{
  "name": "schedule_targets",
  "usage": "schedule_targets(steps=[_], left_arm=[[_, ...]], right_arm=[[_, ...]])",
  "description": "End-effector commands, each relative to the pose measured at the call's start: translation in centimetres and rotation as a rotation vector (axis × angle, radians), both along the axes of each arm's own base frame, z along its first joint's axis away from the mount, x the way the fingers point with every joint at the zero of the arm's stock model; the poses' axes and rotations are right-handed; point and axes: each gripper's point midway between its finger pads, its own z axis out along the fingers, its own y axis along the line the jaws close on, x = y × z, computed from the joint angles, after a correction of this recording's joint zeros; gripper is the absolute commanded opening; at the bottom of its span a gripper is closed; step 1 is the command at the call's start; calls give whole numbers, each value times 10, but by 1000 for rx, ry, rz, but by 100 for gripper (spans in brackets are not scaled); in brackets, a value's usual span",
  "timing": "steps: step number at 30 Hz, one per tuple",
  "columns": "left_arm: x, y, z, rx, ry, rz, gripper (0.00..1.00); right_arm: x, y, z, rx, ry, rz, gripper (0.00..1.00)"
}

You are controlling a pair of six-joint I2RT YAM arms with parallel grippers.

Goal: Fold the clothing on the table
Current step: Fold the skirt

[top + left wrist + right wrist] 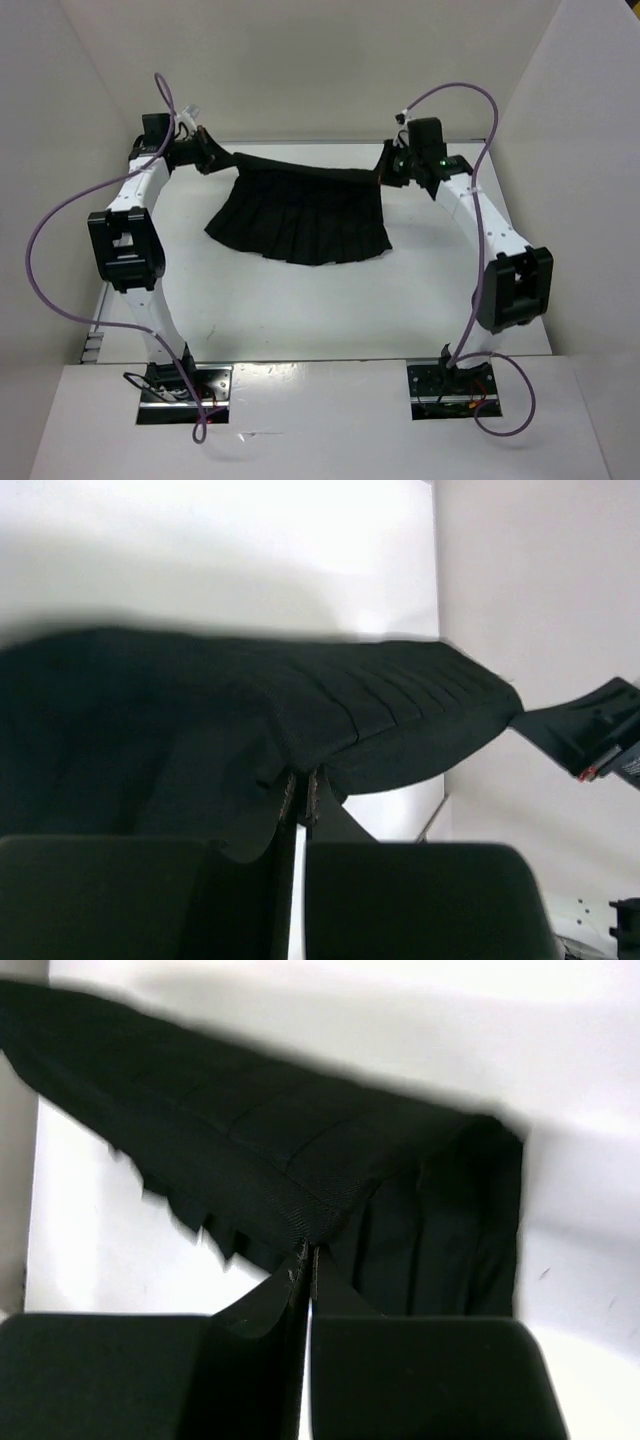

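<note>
The clothing (300, 215), a black pleated garment, is stretched between the two arms over the far half of the white desk (300, 310). Its top edge runs taut from corner to corner, and the pleated lower part fans out towards the arm bases and lies on the desk.

The overhead view gives this whole span, but the fingers are too small there to read. The wrist views supply that. The left gripper (298, 792) is pinched tight on a fold of fabric at the garment's left corner. The right gripper (305, 1260) is clamped on the right corner in the same way, with cloth bunched at its tips. The left wrist view also catches the right gripper at the far end of the cloth, against a side wall.

Purple cables (60, 240) loop from each arm, apart from the garment. White walls (320, 60) enclose the desk on the left, far and right sides.
</note>
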Motion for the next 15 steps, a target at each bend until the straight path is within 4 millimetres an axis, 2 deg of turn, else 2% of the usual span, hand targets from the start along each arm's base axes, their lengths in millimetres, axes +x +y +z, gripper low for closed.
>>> schedule_targets(steps=[1,2,3,4,5,6,8,9,12,14,15], left_arm=[[-26,22,-2,49,0,52,2],[-32,28,-6,65,-2,70,2],[-39,28,-10,79,5,75,2],[-46,31,-9,110,-3,97,2],[-59,31,-31,130,53,95,2],[-65,33,-40,147,79,102,2],[-79,40,-73,210,163,130,3],[-83,42,-80,222,190,141,3],[-86,45,-120,232,290,147,5],[-87,45,-132,230,312,143,6],[-88,41,-136,225,325,138,6]], right_arm=[[-52,11,-2,-20,3,63,0],[-64,14,-9,-18,23,71,0],[-82,20,-30,-32,71,98,0],[-95,19,-39,-44,109,108,0],[-105,17,-42,-43,127,115,0],[-121,18,-65,-53,194,138,0],[-134,15,-79,-58,240,145,0],[-146,14,-94,-74,286,154,0],[-151,10,-119,-102,356,147,0],[-148,7,-139,-133,401,120,0],[-143,8,-141,-132,398,120,0]])
